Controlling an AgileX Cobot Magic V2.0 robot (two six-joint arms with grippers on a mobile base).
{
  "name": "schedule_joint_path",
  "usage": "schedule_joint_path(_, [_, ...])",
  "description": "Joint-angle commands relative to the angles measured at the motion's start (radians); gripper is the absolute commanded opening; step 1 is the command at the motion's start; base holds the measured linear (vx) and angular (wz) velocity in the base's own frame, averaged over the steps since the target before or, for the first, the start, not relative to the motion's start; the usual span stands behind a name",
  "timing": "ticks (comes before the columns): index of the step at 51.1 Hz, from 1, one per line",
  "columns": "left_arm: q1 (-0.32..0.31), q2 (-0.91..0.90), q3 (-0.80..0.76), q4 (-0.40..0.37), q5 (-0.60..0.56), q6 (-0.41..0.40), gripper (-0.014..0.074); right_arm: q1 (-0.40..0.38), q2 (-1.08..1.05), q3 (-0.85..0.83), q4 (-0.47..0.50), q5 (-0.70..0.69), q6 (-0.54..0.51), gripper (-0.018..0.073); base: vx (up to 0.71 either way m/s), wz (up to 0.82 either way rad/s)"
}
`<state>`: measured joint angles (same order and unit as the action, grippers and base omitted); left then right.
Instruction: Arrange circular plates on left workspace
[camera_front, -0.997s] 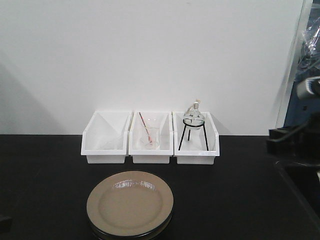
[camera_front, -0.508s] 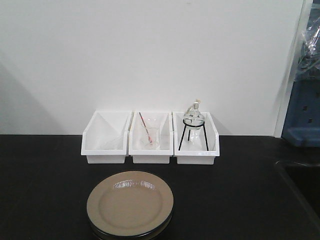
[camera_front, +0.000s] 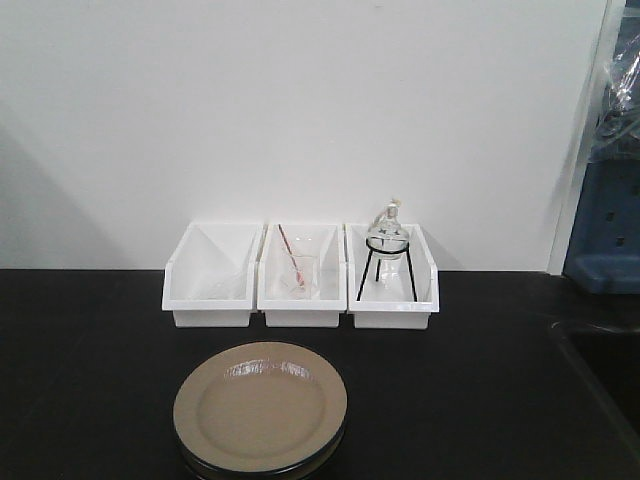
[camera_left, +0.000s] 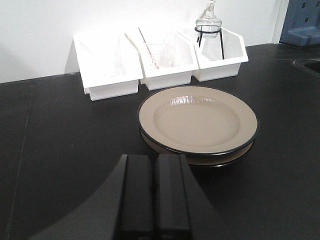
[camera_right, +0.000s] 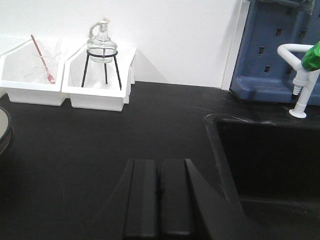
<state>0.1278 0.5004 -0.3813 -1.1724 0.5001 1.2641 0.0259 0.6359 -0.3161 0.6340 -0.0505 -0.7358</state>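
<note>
Nearest, the left pincer (camera_left: 155, 195) has its fingers pressed together, empty; the right pincer (camera_right: 160, 200) likewise. Just beyond, apparently two circular plates (camera_left: 198, 122) sit stacked on the black desk (camera_left: 60, 150). Open first, then grip the top rim only. White bins (camera_left: 160, 65) stand farthest.

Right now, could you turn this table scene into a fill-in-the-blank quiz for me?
1. The two tan plates lie ____ on the black countertop.
2. Behind them stand ____ white bins.
3. The glass flask on its black tripod sits in the ____ bin.
4. The left pincer is ____.

Missing words: stacked; three; right; shut
</note>
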Motion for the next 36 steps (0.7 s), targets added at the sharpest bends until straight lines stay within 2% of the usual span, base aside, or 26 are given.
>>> schedule_joint_path(1, [-0.006,0.006,-0.028,-0.05,-0.025,0.001,0.0,-0.004,-0.003,-0.031,-0.001,-0.072,-0.009,-0.0003,0.0,0.0])
schedule_joint_path(18, [-0.006,-0.041,-0.02,-0.053,-0.04,0.001,0.0,-0.004,-0.003,-0.031,-0.001,-0.072,-0.009,-0.0003,0.0,0.0])
schedule_joint_path(25, [-0.006,-0.107,0.028,-0.141,-0.126,0.001,0.0,-0.004,-0.003,-0.031,-0.001,-0.072,-0.009,-0.0003,0.0,0.0])
schedule_joint_path(27, [-0.006,-0.132,0.049,-0.14,-0.141,0.001,0.0,-0.004,-0.003,-0.031,-0.001,-0.072,-0.009,-0.0003,0.0,0.0])
schedule_joint_path(31, [-0.006,-0.202,0.089,-0.07,-0.118,-0.012,0.0,-0.004,-0.003,-0.031,-0.001,-0.072,-0.009,-0.0003,0.0,0.0])
schedule_joint_path(36, [-0.006,-0.292,0.13,0.157,-0.032,-0.122,0.0,-0.004,-0.003,-0.031,-0.001,-0.072,-0.009,-0.0003,0.0,0.0])
